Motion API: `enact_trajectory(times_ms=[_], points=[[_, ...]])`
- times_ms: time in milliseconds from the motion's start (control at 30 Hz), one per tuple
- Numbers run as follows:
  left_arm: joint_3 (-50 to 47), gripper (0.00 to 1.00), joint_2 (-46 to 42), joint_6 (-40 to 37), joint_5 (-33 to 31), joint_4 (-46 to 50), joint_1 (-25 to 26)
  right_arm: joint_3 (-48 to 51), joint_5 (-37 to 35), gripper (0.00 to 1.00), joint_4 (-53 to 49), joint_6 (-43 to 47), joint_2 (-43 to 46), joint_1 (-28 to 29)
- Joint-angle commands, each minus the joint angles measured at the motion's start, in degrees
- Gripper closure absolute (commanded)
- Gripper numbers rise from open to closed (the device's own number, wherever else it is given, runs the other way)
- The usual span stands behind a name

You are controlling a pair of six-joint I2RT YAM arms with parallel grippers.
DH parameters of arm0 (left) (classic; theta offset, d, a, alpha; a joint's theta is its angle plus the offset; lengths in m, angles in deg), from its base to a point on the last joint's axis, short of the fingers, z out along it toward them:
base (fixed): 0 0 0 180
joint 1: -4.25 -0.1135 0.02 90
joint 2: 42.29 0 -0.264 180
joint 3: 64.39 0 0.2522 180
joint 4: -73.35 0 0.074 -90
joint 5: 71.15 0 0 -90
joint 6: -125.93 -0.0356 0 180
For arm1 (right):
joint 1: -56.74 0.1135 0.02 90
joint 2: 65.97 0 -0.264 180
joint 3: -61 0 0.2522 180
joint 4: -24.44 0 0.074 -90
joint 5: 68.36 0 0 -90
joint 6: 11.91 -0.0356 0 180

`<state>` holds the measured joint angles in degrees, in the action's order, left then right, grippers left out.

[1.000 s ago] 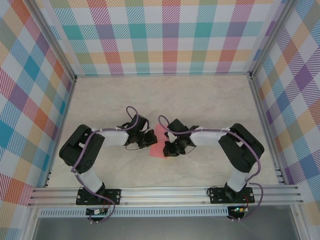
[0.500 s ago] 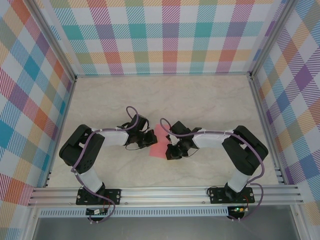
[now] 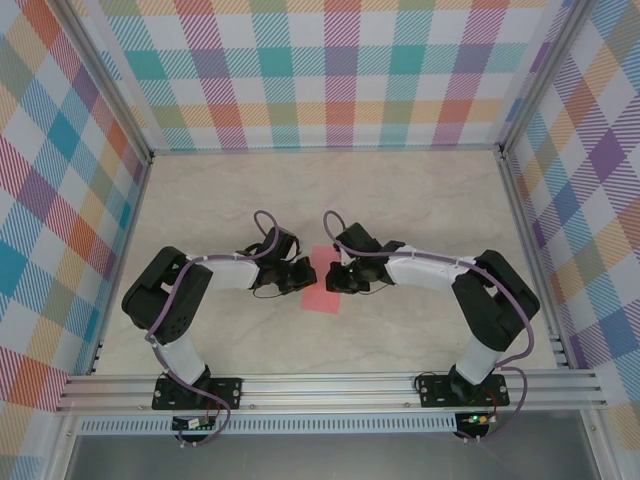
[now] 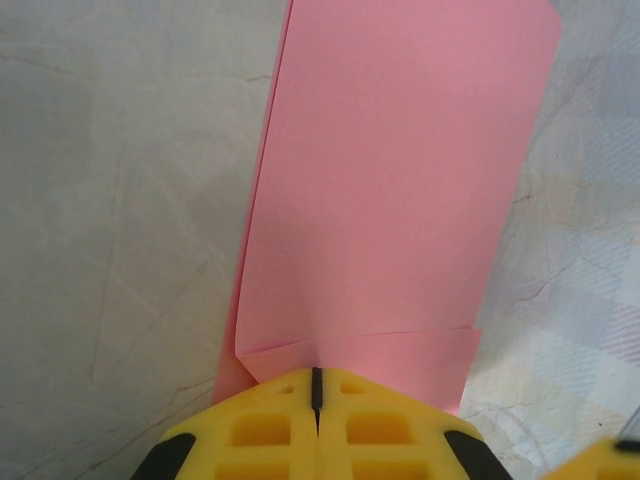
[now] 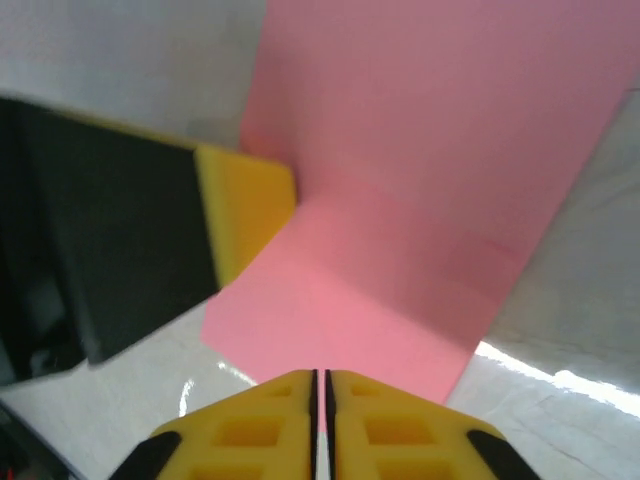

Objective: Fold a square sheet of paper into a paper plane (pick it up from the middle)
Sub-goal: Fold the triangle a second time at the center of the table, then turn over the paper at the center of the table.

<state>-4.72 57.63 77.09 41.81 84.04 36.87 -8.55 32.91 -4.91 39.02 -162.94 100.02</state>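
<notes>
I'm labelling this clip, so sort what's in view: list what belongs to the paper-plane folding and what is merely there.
Belongs to the job:
- pink paper, partly folded, lying on the table
- left gripper, at the paper
- right gripper, at the paper

Merely there:
- checked walls
- metal rail at the near edge

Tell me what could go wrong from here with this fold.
The paper is folded over unevenly: one layer peeks out past the other along a long edge, so pressing now may set a crooked crease. The left gripper and right gripper sit very close together at the paper, so they could bump each other, or drag and crumple it.
</notes>
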Motion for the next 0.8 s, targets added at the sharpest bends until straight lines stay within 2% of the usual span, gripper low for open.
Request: enact_trajectory(times_ms=[0, 67, 167, 367, 533, 767], points=[[0.0, 0.93, 1.0, 0.8, -1.8, 2.3, 0.2, -2.6, -3.5, 0.80, -1.4, -3.7, -0.5, -0.7], [0.7, 0.89, -1.2, 1.0, -0.4, 1.8, 0.3, -3.2, -5.0, 0.73, -2.9, -4.4, 0.3, -1.3], [1.5, 0.81, -4.1, 1.3, -0.1, 2.2, 0.3, -3.8, -7.6, 0.69, -4.9, -4.9, 1.3, -1.8], [-1.1, 0.68, -10.2, 2.3, -5.3, 4.1, 0.2, -4.6, -10.2, 0.66, -6.1, -7.4, 1.0, -2.2], [-3.9, 0.61, -13.3, 1.9, -5.3, 4.9, 0.0, -3.9, -8.7, 0.55, -4.9, -6.8, 0.3, -2.3], [-5.2, 0.56, -14.0, 2.4, -4.0, 4.1, -0.2, -1.5, -1.4, 0.54, -0.4, -4.8, -1.8, -2.4]])
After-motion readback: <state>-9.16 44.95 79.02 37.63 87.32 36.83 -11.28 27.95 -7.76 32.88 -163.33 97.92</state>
